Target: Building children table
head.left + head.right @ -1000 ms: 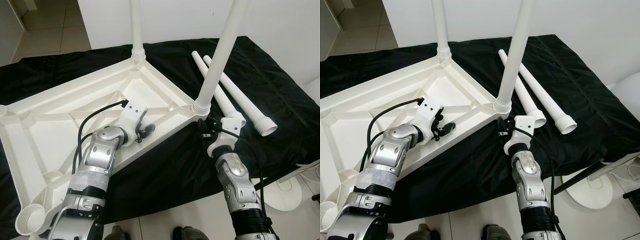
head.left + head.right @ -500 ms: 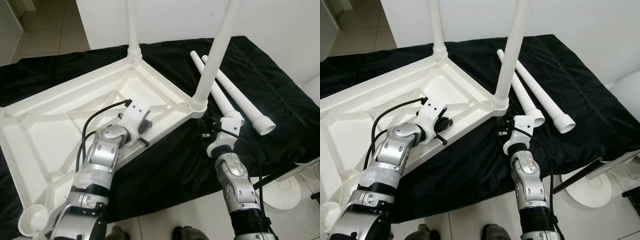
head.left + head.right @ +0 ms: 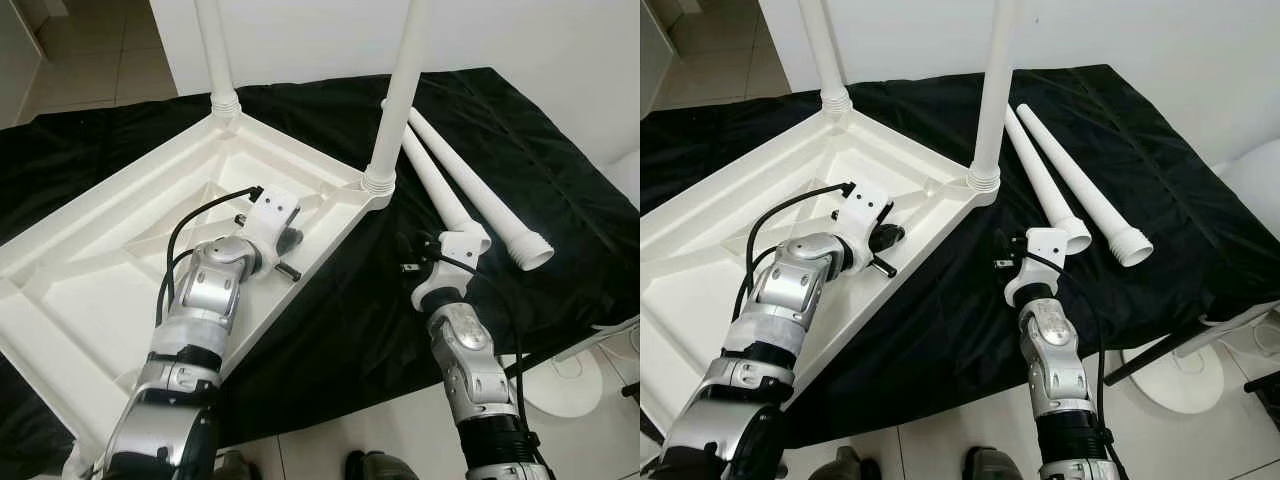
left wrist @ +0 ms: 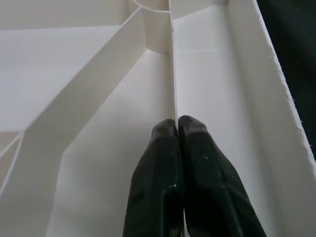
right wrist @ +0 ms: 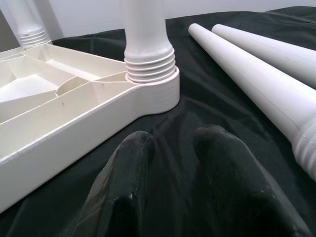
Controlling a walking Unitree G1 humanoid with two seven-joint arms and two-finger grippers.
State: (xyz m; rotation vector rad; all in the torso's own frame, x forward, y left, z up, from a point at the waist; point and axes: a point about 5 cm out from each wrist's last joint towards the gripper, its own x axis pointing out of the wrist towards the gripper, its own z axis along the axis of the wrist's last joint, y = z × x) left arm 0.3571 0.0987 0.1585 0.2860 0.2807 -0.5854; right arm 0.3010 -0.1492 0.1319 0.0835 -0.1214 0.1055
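A crumpled black cloth covers the work surface. Beige floor tiles lie beyond it, beside a plain white wall. A round white stand base sits just off the cloth's near corner.

black cloth, upturned tabletop, loose legs

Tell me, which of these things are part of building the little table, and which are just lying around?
Part of the job: upturned white plastic tabletop; two screwed-in white legs; two loose white legs; left hand, shut on a rib.

Lying about: black cloth; round white base.
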